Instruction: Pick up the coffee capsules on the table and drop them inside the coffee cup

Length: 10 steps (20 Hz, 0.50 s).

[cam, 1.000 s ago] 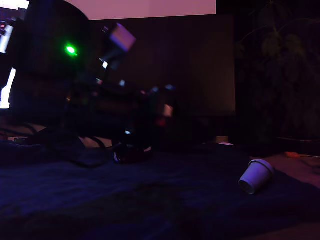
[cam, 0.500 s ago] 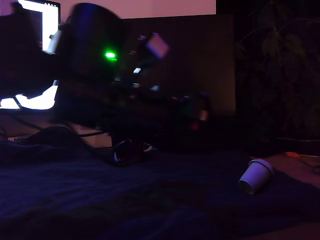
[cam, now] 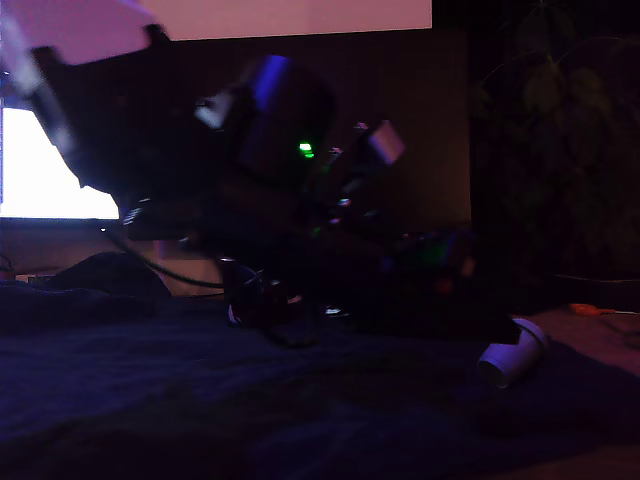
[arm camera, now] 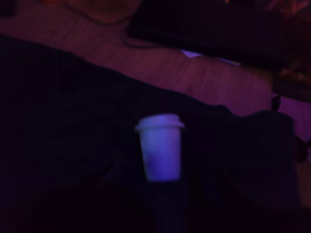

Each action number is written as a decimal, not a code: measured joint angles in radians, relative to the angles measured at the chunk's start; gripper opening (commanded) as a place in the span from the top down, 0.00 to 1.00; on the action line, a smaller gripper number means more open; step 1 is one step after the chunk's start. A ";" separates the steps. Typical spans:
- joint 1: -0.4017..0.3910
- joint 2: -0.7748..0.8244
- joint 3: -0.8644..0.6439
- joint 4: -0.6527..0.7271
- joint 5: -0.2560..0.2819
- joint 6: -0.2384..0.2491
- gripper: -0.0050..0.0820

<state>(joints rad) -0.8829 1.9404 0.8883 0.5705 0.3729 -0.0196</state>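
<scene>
Only one coffee cup (cam: 512,352) showed, the pale white-lavender one, lying tipped on its side on the dark cloth (cam: 300,410) over the surface, toward the exterior view's right, wide rim end facing up and toward that view's right. In the wrist view the coffee cup sat centred, rim at one end. The claw (cam: 440,270) was near it in the exterior view, lost in shadow: finger state could not be told, and nothing seemed held.

Step in hand looked like the reach to grasp. To do it well, the claw should come down with the tapered body between its fingers, pinch below the rim, and go slow, since a cup on its side would likely roll if nudged.

Count: no capsule made out; one coffee cup; one arm (cam: 270,130); one bright screen (cam: 45,165) at the exterior view's left.
</scene>
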 measured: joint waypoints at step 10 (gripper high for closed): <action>-0.001 0.079 0.114 -0.101 0.006 0.000 0.29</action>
<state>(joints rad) -0.8841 2.0193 1.0019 0.4698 0.3790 -0.0196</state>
